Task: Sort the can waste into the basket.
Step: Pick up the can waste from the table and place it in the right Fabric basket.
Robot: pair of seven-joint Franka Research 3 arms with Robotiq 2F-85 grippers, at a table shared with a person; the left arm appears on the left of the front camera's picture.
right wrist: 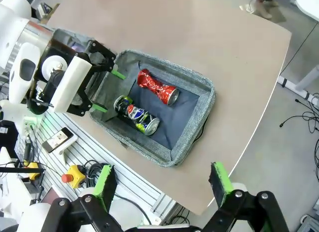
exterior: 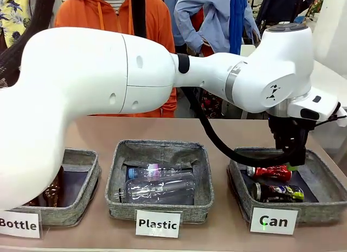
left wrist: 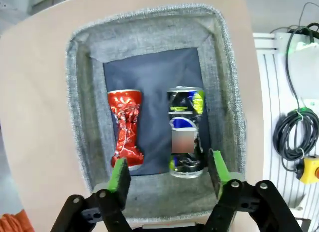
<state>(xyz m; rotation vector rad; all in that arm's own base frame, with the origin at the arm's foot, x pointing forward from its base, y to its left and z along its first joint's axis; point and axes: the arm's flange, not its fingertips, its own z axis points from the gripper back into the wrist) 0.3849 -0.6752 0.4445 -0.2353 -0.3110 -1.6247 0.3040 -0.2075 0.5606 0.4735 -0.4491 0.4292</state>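
Both cans, the red can [left wrist: 125, 136] and the dark can [left wrist: 186, 132], lie side by side on the floor of the Can basket [left wrist: 79, 117]. The left gripper [left wrist: 169, 176] hangs over them, jaws apart and empty; it should lift straight up, clear of the rim. The right wrist view adds the right gripper [right wrist: 163, 184], spread wide, empty, high beyond the table edge [right wrist: 259, 132]

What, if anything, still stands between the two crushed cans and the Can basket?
Nothing visible does. The red can and the dark printed can both lie side by side on the dark base inside the Can basket. The left gripper hangs above them, jaws apart and empty.
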